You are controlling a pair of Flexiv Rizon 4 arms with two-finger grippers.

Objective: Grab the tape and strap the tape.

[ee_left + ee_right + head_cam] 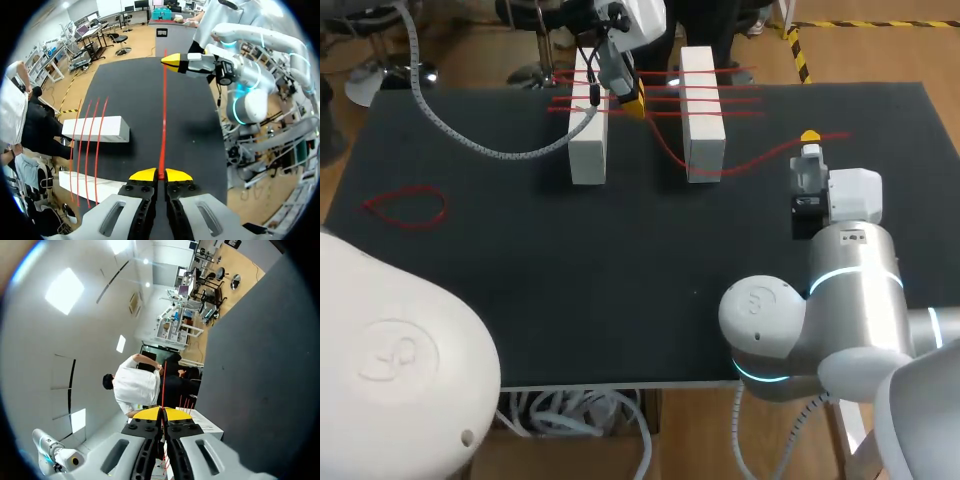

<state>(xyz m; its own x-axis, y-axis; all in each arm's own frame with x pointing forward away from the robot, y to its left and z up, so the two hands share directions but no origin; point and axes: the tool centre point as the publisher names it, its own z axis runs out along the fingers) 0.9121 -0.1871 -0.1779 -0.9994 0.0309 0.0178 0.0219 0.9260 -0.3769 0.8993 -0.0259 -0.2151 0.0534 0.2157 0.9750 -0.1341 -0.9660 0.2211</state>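
Pinching red tape (163,125) at either end: left jaws; right jaws.

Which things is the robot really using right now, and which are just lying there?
Using: red tape, pinched in both arms' jaws; white blocks; red strands laid across them.
Lying about: red loop near the left edge of the table.

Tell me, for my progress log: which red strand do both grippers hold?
The loose strand between left gripper and right gripper; the other strands lie untouched.
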